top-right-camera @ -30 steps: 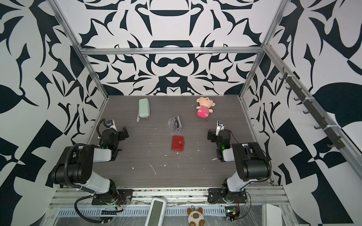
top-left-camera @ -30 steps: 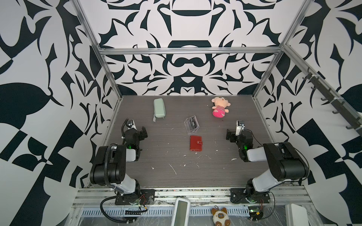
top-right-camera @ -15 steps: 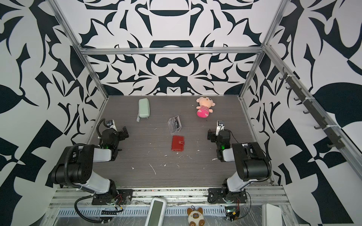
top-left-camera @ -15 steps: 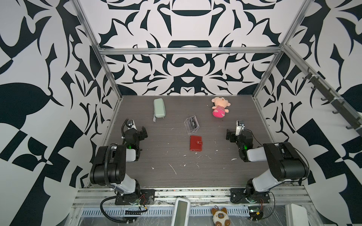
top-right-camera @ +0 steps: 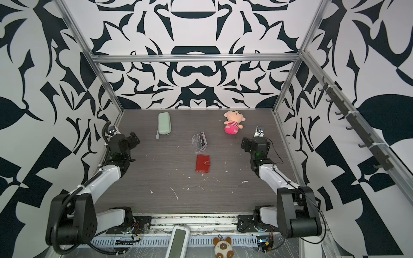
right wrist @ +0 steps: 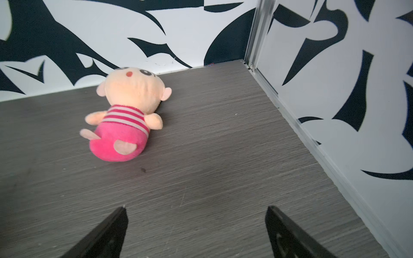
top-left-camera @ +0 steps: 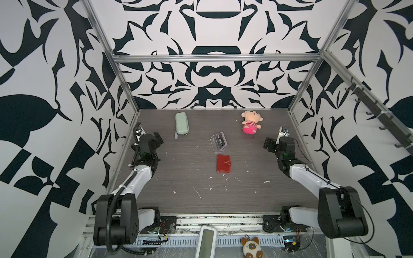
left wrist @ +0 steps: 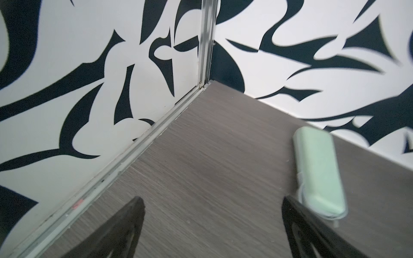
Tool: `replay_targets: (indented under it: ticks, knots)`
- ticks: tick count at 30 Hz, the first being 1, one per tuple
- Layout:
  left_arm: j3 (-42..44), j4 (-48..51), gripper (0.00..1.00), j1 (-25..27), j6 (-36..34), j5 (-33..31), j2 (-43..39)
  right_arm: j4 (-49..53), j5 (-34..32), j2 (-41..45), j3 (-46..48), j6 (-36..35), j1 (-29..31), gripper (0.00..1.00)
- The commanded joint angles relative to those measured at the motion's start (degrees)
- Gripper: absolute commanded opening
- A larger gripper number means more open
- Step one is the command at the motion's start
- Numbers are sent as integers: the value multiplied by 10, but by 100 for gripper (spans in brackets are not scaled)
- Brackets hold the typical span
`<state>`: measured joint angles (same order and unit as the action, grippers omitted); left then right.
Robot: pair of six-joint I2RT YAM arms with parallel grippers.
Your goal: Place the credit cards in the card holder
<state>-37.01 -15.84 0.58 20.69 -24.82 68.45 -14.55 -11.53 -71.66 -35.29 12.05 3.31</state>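
- Nearest you, the red card holder (top-left-camera: pixel 223 163) lies shut and flat in the middle of the worktop (top-left-camera: pixel 183 192), snap tab on its right side, nothing touching it.
- Just beyond it, and clear of it, sits the clear box (top-left-camera: pixel 218 143). There's something dark inside, too small to name.
- About level with the box, your left tool (left wrist: pixel 212 201) hangs by the left wall, jaws wide, holding nothing.
- Your right tool (right wrist: pixel 196 208) mirrors it by the right wall, jaws wide, empty too.
- Farther back, the pale green case (top-left-camera: pixel 182 126) lies ahead of the left tool.
- The plush doll (top-left-camera: pixel 250 123) lies ahead of the right tool, near the back wall.
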Motion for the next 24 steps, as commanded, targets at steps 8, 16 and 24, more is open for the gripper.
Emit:
replay_targets:
  ticks: [8, 16, 24]
  knots:
    - [-58, 253, 95, 55, 148, 288, -27, 256, 155, 18, -96, 25, 85, 100]
    - [-49, 248, 88, 206, 170, 374, 33, 279, 211, -3, -85, 43, 153, 87]
    - [-76, 130, 71, 298, 216, 443, 192, 205, 253, -69, -84, 109, 226, 65]
